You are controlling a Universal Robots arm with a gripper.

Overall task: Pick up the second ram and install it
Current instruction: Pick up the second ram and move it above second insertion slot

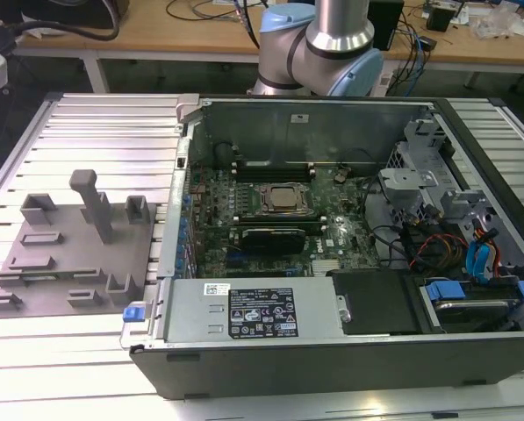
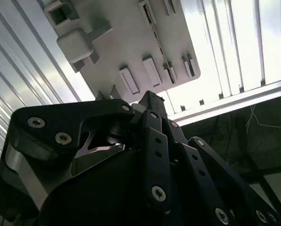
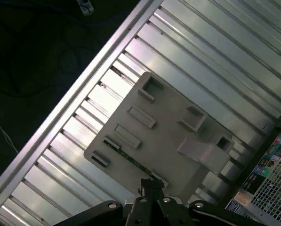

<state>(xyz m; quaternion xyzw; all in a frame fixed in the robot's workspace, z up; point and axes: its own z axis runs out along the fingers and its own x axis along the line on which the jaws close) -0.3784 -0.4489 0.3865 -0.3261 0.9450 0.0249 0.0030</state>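
The second ram (image 3: 133,161) lies edge-up in a slot of the grey holder tray (image 1: 77,263); you can pick it out in the first wrist view as a thin dark-green strip running along one side of the tray. In the exterior view the tray is on the left of the slatted metal table (image 1: 104,123), its tall upright post (image 1: 95,206) rising toward the far side. Your gripper (image 3: 152,184) hangs above the tray with its fingers pressed together into one narrow tip and nothing between them. In the first wrist view that tip lines up with one end of the ram and is clear of it. To the right of the tray you have the open computer case (image 1: 376,368), with the labelled power supply (image 1: 244,311) along its near side and the processor socket (image 1: 283,200) farther in. The arm (image 1: 319,39) rises behind the case's far wall.
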